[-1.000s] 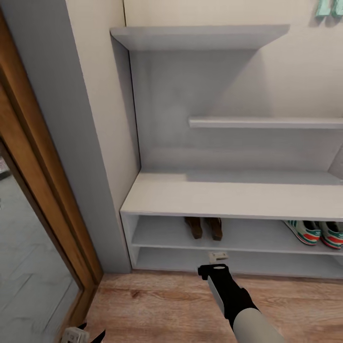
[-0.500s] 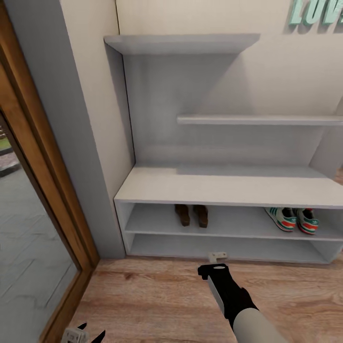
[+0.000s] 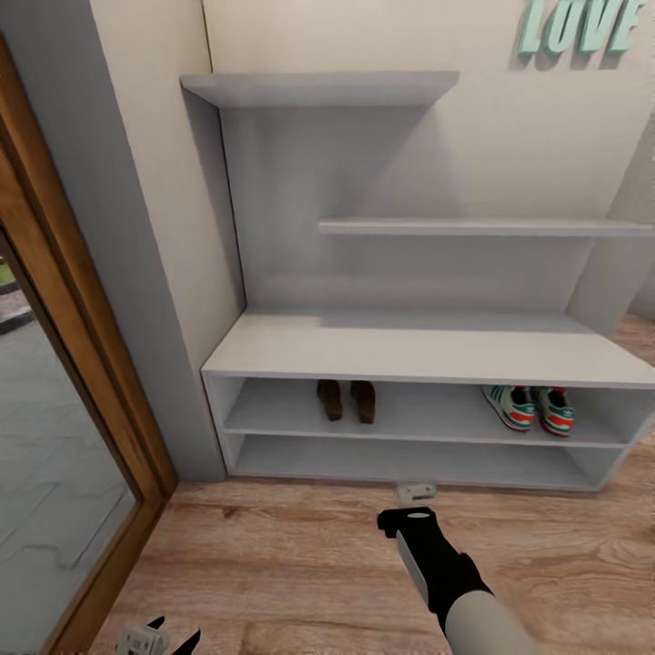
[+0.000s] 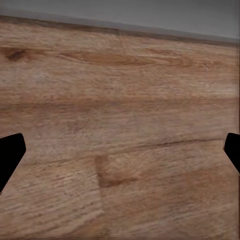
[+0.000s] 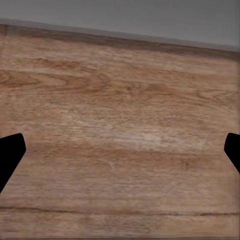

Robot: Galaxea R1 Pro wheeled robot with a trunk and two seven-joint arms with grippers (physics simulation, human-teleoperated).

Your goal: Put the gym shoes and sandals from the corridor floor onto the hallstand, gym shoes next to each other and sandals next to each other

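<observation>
White hallstand (image 3: pixel 428 350) now fully framed, view pulled back; sandals (image 3: pixel 346 400) and gym shoes (image 3: pixel 529 408) paired inside; both grippers (image 4: pixel 120 150) (image 5: pixel 120 150) wide, empty.

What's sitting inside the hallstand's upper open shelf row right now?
On that row of the hallstand: the two sandals side by side toward its left, and the two gym shoes side by side toward its right. The bench top hides the row's back.

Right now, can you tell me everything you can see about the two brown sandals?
The two sandals are small, dark brown and leather-looking. They stand side by side, close together, upright on the upper of the two low open shelves of the hallstand, toward its left end, under the bench top. They point into the rack. Nothing holds them. Finer details are too small to tell.
</observation>
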